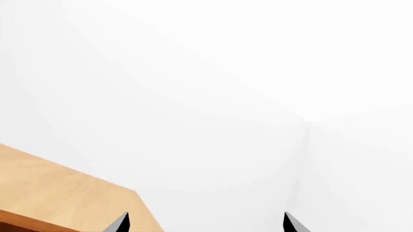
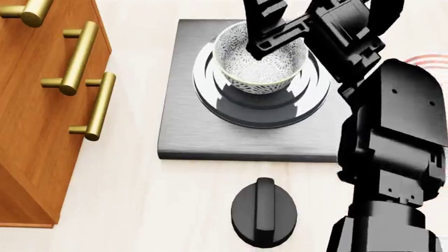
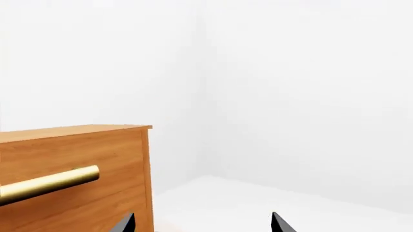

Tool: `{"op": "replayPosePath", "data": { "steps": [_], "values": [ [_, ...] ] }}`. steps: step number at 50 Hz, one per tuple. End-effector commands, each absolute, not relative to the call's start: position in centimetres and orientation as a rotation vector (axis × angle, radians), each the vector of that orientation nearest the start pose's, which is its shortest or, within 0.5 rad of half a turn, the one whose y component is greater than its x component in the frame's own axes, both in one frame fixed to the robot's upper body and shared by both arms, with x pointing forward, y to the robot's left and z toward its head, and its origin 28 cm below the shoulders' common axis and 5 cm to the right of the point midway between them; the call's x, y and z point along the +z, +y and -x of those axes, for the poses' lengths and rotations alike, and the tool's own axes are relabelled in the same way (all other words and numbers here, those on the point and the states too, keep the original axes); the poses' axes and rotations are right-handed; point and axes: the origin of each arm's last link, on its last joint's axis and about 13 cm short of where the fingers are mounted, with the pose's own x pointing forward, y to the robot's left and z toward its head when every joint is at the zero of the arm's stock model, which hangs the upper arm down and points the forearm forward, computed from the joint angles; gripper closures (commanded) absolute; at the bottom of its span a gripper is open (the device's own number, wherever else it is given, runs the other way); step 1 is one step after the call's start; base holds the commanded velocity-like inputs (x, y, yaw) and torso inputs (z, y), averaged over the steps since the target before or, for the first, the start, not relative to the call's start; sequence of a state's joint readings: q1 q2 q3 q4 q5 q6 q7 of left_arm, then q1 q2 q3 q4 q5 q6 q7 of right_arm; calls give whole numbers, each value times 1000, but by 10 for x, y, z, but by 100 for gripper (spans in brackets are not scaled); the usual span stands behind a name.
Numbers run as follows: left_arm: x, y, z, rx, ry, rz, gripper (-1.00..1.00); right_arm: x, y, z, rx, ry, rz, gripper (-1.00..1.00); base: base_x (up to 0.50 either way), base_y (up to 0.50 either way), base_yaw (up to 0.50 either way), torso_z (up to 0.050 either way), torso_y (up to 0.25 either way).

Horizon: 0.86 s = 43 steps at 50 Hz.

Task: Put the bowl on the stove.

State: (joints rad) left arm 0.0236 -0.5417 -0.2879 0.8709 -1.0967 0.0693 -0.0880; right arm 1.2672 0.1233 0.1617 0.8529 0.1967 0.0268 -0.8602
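Observation:
The blue-grey speckled bowl sits upright on the round burner of the dark grey stove, a little off the rings' centre. My right gripper hangs just over the bowl's far rim. In the right wrist view its fingertips stand wide apart, so the right gripper is open with nothing between them; the bowl is not seen there. The left gripper is also open and empty, facing a white wall past a wooden edge. It is out of the head view.
A wooden cabinet with brass handles stands left of the stove. A black round knob lies on the pale counter in front of it. A red-ringed plate peeks out behind my right arm.

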Motion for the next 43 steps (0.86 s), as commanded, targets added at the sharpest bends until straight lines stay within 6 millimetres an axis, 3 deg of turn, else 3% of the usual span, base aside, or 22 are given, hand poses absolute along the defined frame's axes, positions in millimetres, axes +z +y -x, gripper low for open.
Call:
{"op": "replayPosePath", "data": {
  "steps": [1,12,23,28,38,43],
  "values": [
    [219,275,-152,-344,-836,425,-100,222,-172,-370,532,-704,-169,-100,0,0,0,0,0],
    [219,275,-152,-348,-838,427,-100,202,-184,-324,365,-934,-300,-100,0,0,0,0,0],
    [220,275,-151,-347,-839,429,-100,202,-198,-291,215,-1097,-413,-100,0,0,0,0,0],
    [222,275,-150,-346,-842,436,-100,211,-202,-279,207,-1195,-420,-100,0,0,0,0,0],
    [222,275,-149,-341,-844,434,-100,234,-194,-279,303,-1273,-383,-100,0,0,0,0,0],
    [222,275,-150,-339,-844,435,-100,250,-192,-266,332,-1435,-407,-100,0,0,0,0,0]
  ]
}}
